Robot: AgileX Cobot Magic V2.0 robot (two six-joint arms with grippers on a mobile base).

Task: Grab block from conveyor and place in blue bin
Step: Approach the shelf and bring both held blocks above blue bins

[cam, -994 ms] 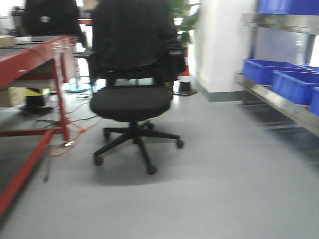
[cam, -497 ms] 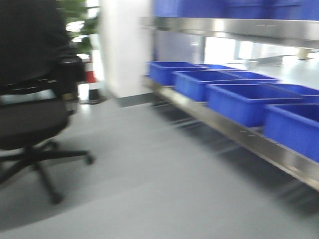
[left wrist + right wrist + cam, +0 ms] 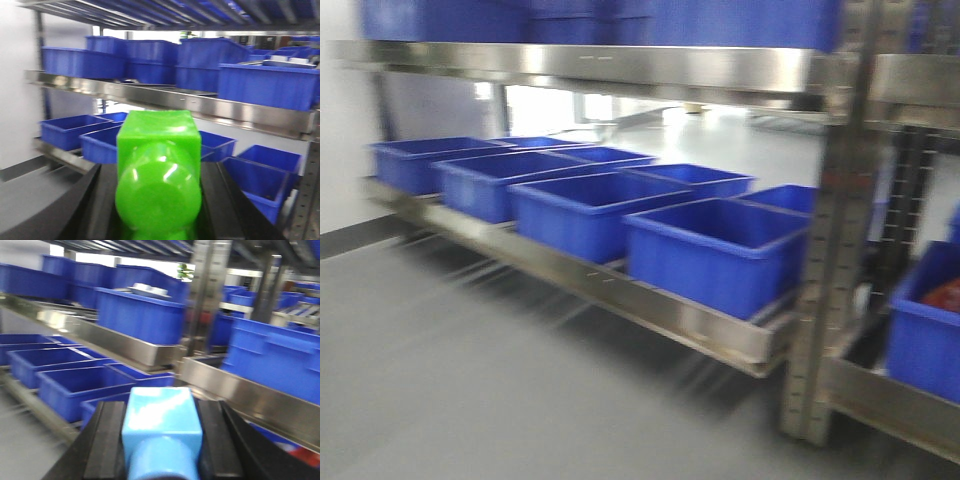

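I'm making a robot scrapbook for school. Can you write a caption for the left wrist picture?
Left pincer grips a green block before steel shelves of blue bins.

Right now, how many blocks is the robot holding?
2. A green block sits in the left end effector; a light blue block sits in the right end effector. No others show.

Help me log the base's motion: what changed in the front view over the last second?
The view swung right: the black office chair slid off the left edge, and the steel rack with its blue bins came to fill the frame. The grey floor stayed the same.
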